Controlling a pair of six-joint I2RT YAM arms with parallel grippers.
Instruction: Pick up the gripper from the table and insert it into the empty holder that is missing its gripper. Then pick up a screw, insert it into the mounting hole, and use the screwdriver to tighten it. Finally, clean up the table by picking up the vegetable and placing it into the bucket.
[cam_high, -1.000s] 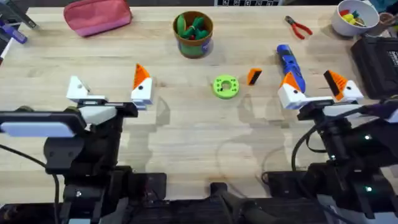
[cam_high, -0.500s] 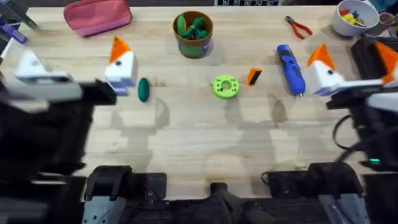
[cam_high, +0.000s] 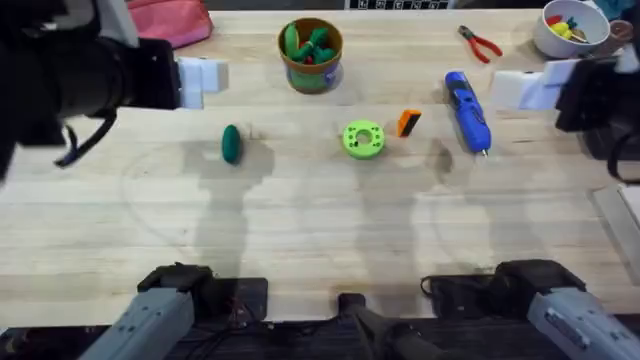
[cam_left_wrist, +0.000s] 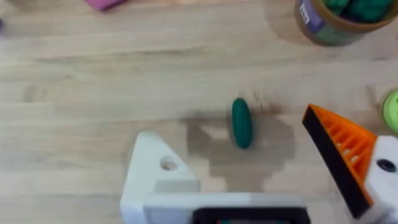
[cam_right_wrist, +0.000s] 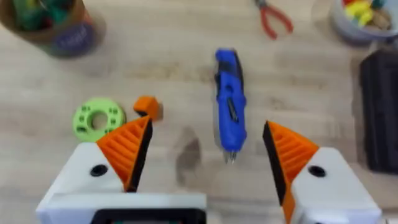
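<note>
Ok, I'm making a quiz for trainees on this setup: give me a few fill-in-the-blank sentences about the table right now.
1. The small orange gripper tip lies between the green ring-shaped disc and the blue ____.
2. The vegetable lies on the ____, not in the bucket.
3. On the left gripper, one finger is a plain white holder with no ____ tip.
4. The right gripper has ____ orange-tipped fingers.

Missing words: screwdriver; table; orange; two

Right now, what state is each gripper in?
Left gripper: open, holding nothing; one finger lacks its orange tip.
Right gripper: open, holding nothing.
</note>
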